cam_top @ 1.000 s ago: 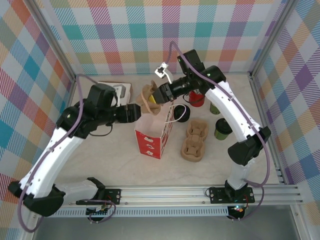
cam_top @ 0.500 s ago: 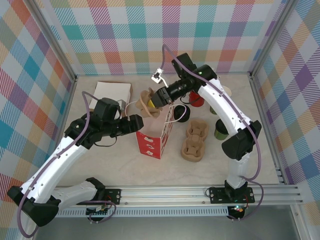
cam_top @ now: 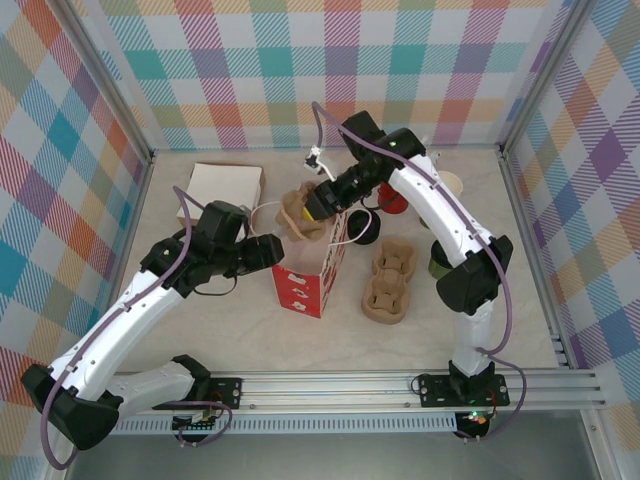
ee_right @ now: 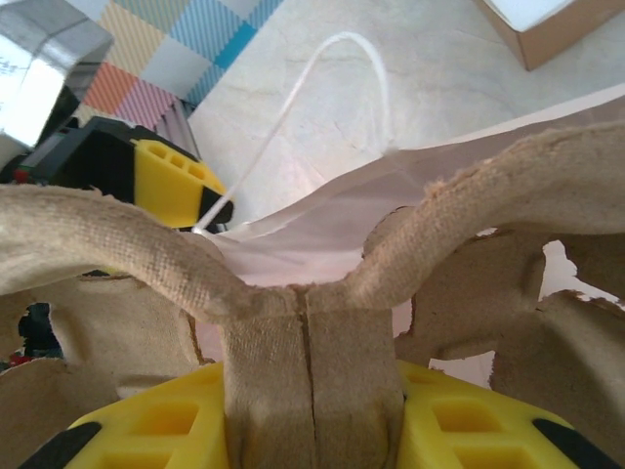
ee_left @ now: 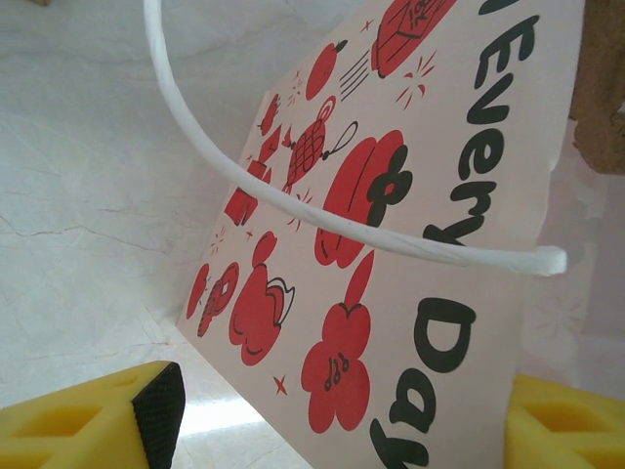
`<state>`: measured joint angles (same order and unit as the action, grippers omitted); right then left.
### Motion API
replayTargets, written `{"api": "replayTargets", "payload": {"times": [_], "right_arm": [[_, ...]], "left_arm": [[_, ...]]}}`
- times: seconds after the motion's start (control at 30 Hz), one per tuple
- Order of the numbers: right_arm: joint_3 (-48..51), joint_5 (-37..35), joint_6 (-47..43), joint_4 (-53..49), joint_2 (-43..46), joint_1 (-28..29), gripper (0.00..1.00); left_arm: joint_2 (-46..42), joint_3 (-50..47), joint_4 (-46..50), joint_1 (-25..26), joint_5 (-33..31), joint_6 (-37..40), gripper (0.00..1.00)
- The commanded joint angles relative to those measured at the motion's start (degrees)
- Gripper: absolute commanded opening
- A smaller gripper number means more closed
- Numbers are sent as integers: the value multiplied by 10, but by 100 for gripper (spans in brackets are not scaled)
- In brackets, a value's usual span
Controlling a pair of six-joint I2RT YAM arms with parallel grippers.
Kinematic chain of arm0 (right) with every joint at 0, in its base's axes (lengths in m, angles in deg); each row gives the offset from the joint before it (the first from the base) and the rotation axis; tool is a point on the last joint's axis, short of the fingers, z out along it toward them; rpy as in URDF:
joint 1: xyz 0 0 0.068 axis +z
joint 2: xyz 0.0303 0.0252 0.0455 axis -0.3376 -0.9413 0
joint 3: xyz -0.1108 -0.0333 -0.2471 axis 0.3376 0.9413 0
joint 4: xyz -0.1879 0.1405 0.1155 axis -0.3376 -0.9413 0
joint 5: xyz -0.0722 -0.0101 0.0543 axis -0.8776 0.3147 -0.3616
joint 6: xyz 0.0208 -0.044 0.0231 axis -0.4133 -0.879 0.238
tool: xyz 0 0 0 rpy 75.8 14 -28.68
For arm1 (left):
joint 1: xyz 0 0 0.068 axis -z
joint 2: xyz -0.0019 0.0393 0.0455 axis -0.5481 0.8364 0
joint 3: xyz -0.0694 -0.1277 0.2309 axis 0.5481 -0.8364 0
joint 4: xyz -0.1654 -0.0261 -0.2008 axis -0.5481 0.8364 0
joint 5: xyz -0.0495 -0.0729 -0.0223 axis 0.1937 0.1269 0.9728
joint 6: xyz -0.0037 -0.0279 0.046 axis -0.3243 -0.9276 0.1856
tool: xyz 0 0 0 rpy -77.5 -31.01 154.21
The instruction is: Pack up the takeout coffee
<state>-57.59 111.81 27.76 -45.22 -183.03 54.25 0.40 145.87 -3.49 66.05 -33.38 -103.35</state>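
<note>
Brown moulded-pulp cup carrier [ee_right: 293, 293], pinched by its centre rib between the closed-in jaws of the right claw [ee_right: 311, 420]; no cup seen in its wells. Directly beneath that claw: the open mouth of the red-and-white printed paper bag [cam_top: 308, 278], pale inside, nothing visible in it. Just ahead of the left claw [cam_top: 268, 252], with jaws spread wide and gripping nothing: the bag's printed side and one white cord handle [ee_left: 322, 210].

Risks from here, as a judgement. Could snag a carrier wing on the bag rim below the right claw, given how narrow the mouth looks. Could crumple or tip the bag if lowered off-centre. Could also hook the cord loop on the left claw's fingers and drag the bag over.

Well off to the right claw's outer side, partly behind its arm: the small green paper cup with a black lid [cam_top: 437, 264], standing on the table, not yet in carrier or bag. Between it and the bag: one more empty pulp carrier [cam_top: 383, 298].
</note>
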Motion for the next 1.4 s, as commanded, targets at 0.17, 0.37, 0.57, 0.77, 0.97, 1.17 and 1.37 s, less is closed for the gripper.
{"api": "replayTargets", "payload": {"times": [0.17,0.37,0.57,0.77,0.97,1.17,1.37], "right_arm": [[-22,-84,-2,-33,-15,6,35],[-23,-128,12,-40,-18,10,34],[-25,-179,-14,-52,-17,21,35],[-27,-230,-52,-72,-18,42,35],[-25,-258,-70,-74,-10,54,35],[-23,-295,-87,-79,-4,65,35],[-22,-329,-94,-89,-9,79,35]], "left_arm": [[-3,-21,-24,-6,12,4,69],[-2,-30,-34,-6,23,2,68],[-3,-30,-32,-6,17,1,68],[1,-28,-35,-6,17,-1,65],[5,-21,-34,-6,5,0,57],[14,-3,-20,-6,-15,11,50],[19,11,-32,-6,9,25,44]]}}
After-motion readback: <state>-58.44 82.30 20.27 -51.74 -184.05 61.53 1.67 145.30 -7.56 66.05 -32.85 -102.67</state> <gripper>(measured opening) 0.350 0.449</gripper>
